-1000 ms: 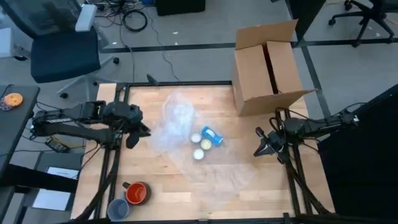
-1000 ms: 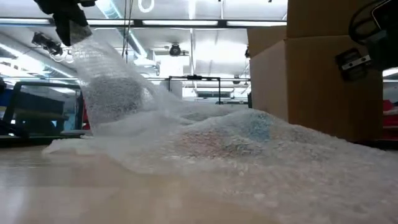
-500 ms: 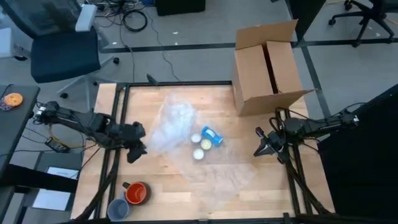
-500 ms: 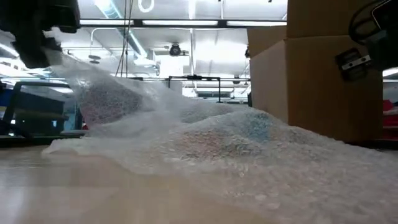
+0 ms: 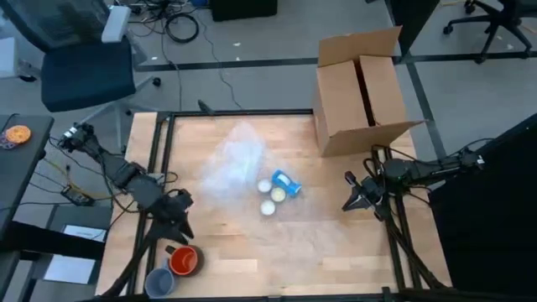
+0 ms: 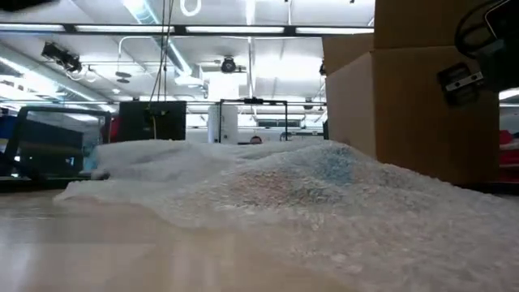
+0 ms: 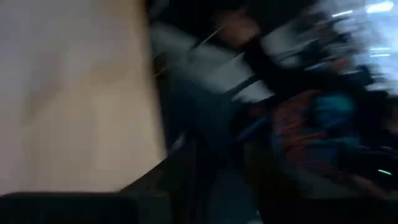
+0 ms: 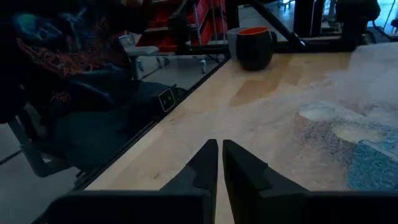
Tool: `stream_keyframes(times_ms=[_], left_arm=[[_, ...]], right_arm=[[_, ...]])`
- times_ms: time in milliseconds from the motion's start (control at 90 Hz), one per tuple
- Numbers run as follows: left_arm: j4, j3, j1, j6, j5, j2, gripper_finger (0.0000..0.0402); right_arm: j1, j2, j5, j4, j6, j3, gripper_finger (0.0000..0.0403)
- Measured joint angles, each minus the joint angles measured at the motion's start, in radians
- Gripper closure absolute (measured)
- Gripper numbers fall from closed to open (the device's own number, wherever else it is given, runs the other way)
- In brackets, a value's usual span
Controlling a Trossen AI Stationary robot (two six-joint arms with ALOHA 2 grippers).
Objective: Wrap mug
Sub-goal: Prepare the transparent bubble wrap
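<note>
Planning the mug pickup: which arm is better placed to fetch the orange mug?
Left. The left gripper hangs just behind the orange mug at the table's near-left corner; the right gripper waits across the bubble wrap.

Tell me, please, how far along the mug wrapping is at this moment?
Done: bubble wrap lies spread over the table. In hand: the left pincer sits near the red mug; the right pincer waits shut. Left: placing and wrapping the mug.
</note>
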Motion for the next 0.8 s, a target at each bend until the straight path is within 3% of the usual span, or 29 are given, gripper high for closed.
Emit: stream_keyframes(times_ms=[156, 244, 356, 500, 678, 800], left_arm=[[0.218, 0.001, -0.011, 0.283, -0.113, -0.001, 0.0277], [0.205, 0.000, -0.010, 0.427, -0.287, 0.001, 0.0277], [0.202, -0.044, -0.008, 0.502, -0.539, 0.023, 0.0277], [0.223, -0.135, 0.008, 0.469, -0.746, 0.107, 0.0277], [0.314, -0.217, 0.042, 0.339, -0.774, 0.291, 0.0278], [0.321, -0.208, 0.090, 0.225, -0.788, 0.447, 0.0278]], right_arm=[[0.000, 0.000, 0.002, -0.003, -0.073, 0.000, 0.0400], [-0.001, 0.000, 0.015, 0.006, -0.182, 0.000, 0.0400], [-0.001, 0.000, 0.017, 0.017, -0.215, 0.000, 0.0400], [-0.001, 0.000, 0.017, 0.017, -0.209, 0.000, 0.0400], [-0.001, 0.000, 0.018, 0.046, -0.226, 0.000, 0.0400], [-0.001, 0.008, 0.020, 0.261, -0.231, 0.000, 0.0400]])
